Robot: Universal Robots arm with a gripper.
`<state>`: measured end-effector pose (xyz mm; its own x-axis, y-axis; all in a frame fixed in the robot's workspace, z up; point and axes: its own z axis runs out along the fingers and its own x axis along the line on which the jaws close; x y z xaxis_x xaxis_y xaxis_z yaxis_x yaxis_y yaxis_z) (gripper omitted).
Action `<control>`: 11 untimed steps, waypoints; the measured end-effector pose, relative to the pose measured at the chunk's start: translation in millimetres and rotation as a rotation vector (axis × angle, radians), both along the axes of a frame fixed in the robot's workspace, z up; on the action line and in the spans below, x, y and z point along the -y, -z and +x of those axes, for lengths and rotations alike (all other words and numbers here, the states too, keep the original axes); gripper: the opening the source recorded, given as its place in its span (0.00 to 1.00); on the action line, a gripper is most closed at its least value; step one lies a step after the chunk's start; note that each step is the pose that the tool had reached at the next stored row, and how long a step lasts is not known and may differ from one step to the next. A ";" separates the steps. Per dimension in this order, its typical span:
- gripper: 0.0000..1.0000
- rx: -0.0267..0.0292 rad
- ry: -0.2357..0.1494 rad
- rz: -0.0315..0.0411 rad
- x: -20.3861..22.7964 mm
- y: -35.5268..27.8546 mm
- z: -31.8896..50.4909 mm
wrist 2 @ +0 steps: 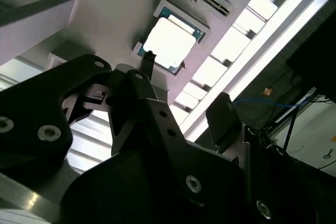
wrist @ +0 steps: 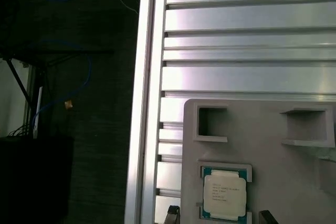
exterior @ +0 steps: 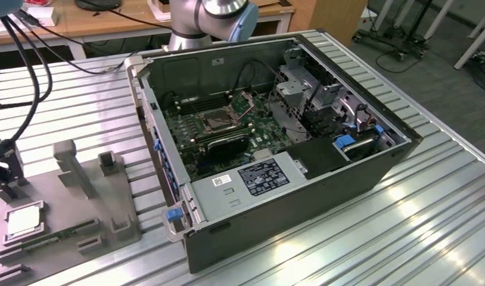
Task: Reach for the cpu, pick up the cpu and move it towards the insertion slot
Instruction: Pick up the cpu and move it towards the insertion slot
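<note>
The cpu (exterior: 24, 221) lies flat in a square recess of the grey tray (exterior: 75, 202) at the exterior view's left, its silvery face up. My gripper (exterior: 6, 186) hangs just above the tray, close beside the cpu and apart from it. In the first wrist view the cpu (wrist: 224, 193) shows a green rim, and two dark fingertips (wrist: 171, 214) stand wider apart than the chip, so my gripper (wrist: 218, 216) is open and holds nothing. The second wrist view shows the cpu (wrist 2: 169, 43) beyond one finger (wrist 2: 149, 60). The insertion slot (exterior: 213, 122) sits on the green board inside the open computer case.
The open case (exterior: 306, 179) takes up the middle of the slatted metal table (exterior: 433, 226). A thin green memory stick (exterior: 50, 241) lies in the tray near the cpu, and grey posts (exterior: 74, 167) rise from the tray. Cables (exterior: 24, 71) hang above my gripper.
</note>
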<state>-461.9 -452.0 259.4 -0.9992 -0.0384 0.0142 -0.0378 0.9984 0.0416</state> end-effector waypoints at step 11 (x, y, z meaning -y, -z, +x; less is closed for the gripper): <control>0.67 -0.0010 0.001 0.0005 2.5 12.2 6.4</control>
